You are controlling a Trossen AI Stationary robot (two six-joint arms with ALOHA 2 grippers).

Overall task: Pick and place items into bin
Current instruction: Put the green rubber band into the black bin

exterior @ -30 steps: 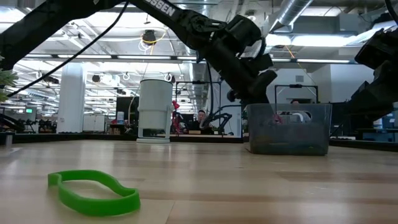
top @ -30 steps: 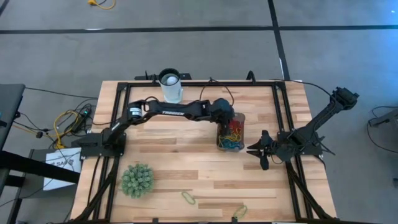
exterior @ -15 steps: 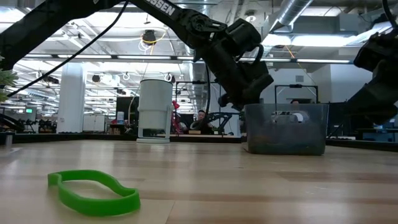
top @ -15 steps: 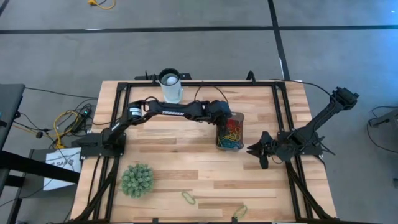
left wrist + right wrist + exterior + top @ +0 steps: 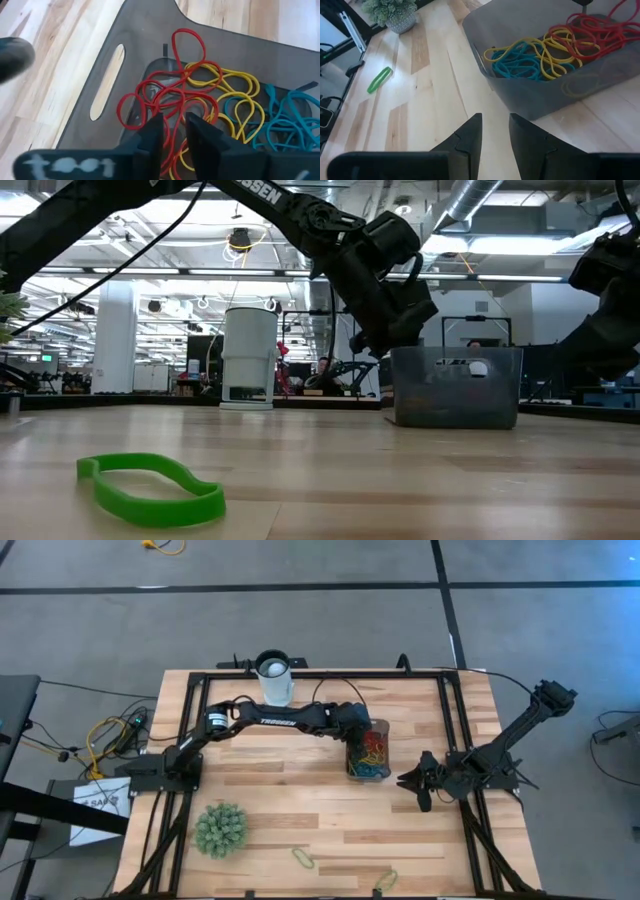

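From above, the left gripper (image 5: pixel 366 737) hangs over the far end of the bin (image 5: pixel 383 726), and both have slid a little toward the arm's base compared with a second ago; the bin sits mid-counter (image 5: pixel 300 790), holding a heap of the items (image 5: pixel 372 755). Two green loops (image 5: pixel 302 858) lie loose near the front edge, beside the spiky ball (image 5: pixel 220 829). The right gripper (image 5: pixel 420 782) waits just right of the bin.

At counter height, the left gripper (image 5: pixel 400 315) has come down slightly at the bin's (image 5: pixel 455 387) rim, and one green loop (image 5: pixel 150 488) lies in the foreground.

Through the left wrist camera, the jaws stand narrowly apart with nothing between them, directly over red loops (image 5: pixel 165 95) in the bin (image 5: pixel 100 90). I judge a loop has just been dropped; the loose green ones come next.

Through the right wrist camera, those jaws are parted and empty, facing the bin (image 5: pixel 530 102).
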